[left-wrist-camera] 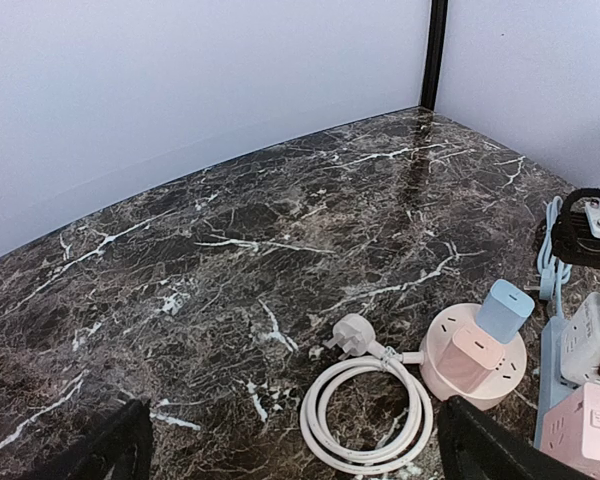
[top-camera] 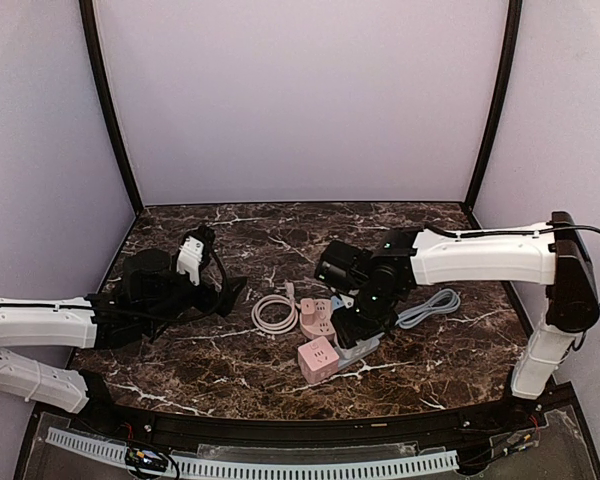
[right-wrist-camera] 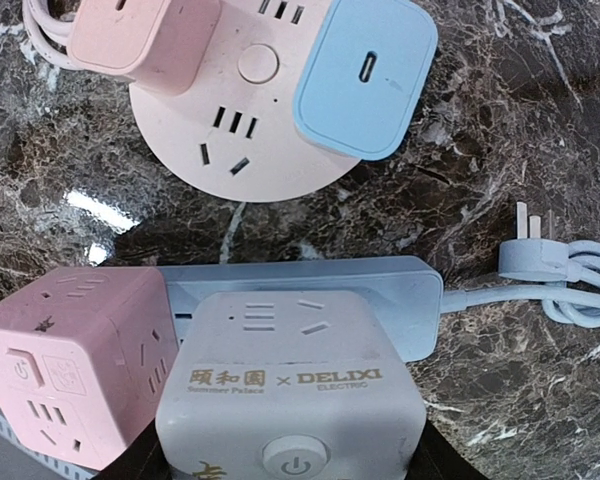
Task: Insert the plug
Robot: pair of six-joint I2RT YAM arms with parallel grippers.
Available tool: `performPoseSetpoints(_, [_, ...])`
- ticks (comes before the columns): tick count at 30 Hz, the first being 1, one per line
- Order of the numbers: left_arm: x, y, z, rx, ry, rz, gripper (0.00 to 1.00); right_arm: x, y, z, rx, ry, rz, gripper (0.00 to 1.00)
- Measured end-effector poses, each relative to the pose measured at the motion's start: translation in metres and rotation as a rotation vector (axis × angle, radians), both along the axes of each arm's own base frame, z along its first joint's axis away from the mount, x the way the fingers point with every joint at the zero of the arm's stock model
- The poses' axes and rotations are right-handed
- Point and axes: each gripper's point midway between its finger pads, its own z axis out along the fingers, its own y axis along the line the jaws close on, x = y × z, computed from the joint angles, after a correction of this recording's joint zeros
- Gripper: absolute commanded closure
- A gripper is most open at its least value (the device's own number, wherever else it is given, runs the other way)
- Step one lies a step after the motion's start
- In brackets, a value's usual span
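We judge insertion underway: right pincer (right-wrist-camera: 292,462) clenched on the cube (right-wrist-camera: 290,370), which sits against the strip (right-wrist-camera: 405,290) just ahead of its tips; left pincer (left-wrist-camera: 300,455) released. Next we must press squarely home.

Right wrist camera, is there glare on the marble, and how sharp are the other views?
Right wrist view: bright glare patch on the marble table left of the round pink socket; print on the grey cube reads sharp. Left wrist view: faint sheen near the far corner, dark jaws cropped at the bottom edge. Top external view: even light, soft shadows.
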Motion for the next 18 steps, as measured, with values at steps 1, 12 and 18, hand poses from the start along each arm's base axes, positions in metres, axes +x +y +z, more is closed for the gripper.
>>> performPoseSetpoints(1, [-0.0001,-0.0001,-0.0002,0.0,0.0,-0.001,0.01,0.0,0.0001,-0.0005,0.001,0.0,0.0,1.0])
performPoseSetpoints(12, [-0.0016,0.0001,0.0006,-0.004,-0.001,-0.006,0.02,-0.0008,0.0012,-0.0014,0.01,0.005,-0.012,1.0])
performPoseSetpoints(18, [-0.0024,0.0006,0.0024,-0.01,-0.004,-0.007,0.02,0.0003,0.0003,-0.0009,0.008,-0.001,-0.019,1.0])
